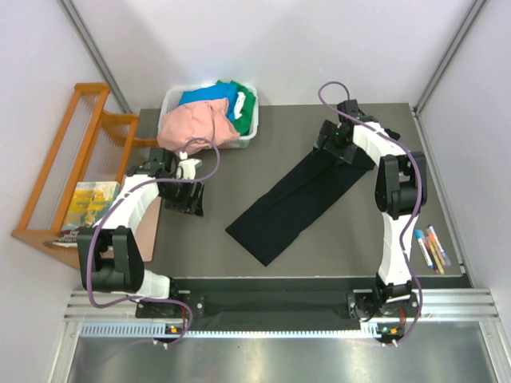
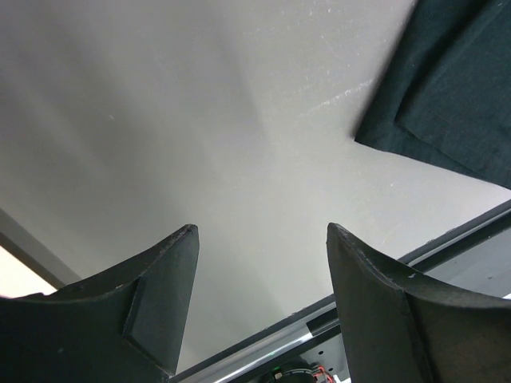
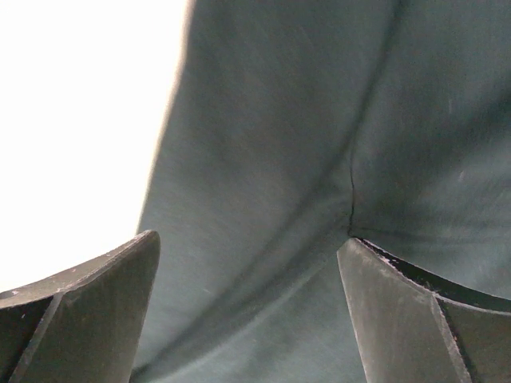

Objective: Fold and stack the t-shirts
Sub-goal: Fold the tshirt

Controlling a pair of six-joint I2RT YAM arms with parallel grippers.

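Jaws on my right gripper (image 3: 249,239) are spread wide with nothing pinched. The black t-shirt (image 3: 319,120) fills nearly everything between and below them, and a crease runs up from the tip of my right-hand finger. From overhead, that gripper sits at the far right end of the shirt, which lies as one long folded strip running diagonally across the table (image 1: 359,231) toward the near middle.

My left gripper (image 2: 262,231) is spread open too, holding nothing, over bare tabletop. The near corner of the black strip is off to its right, well apart from the fingers.

Further out, past my left gripper at the far left of the table, the salmon-pink t-shirt (image 1: 200,124), blue t-shirt (image 1: 209,96) and green t-shirt (image 1: 246,108) are heaped in the white bin (image 1: 170,102).
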